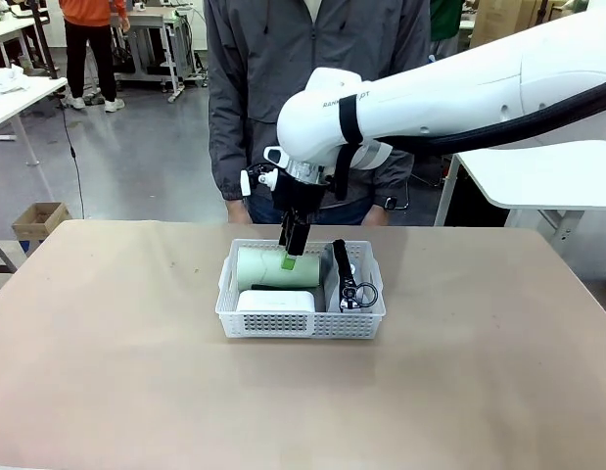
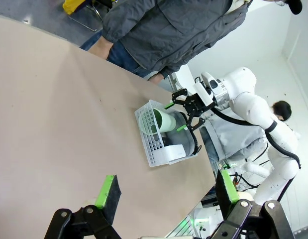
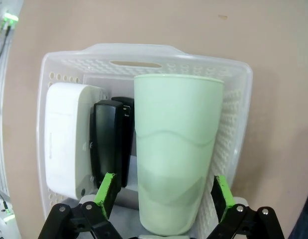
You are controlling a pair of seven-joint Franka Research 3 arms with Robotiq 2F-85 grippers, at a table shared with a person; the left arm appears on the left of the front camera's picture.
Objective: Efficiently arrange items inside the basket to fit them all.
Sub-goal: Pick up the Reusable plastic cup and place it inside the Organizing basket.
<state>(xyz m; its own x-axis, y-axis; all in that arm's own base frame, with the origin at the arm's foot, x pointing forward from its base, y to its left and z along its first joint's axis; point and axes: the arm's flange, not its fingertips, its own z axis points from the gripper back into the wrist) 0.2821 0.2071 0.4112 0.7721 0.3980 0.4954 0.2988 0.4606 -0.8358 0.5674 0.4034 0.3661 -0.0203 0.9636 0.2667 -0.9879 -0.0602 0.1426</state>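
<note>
From my right wrist camera, the right tool (image 3: 163, 196) is spread wide, straddling the cup (image 3: 177, 154) lying in the basket (image 3: 144, 55), gripping nothing; stapler (image 3: 111, 142) and box (image 3: 66, 142) lie beside it. My front camera adds the pouch (image 1: 344, 269). Left tool (image 2: 166, 191) gapes above the tabletop (image 2: 54, 124).

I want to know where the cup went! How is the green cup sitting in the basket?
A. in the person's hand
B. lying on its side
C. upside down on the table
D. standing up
B: the pale green cup lies on its side inside the basket, behind the white box.
</note>
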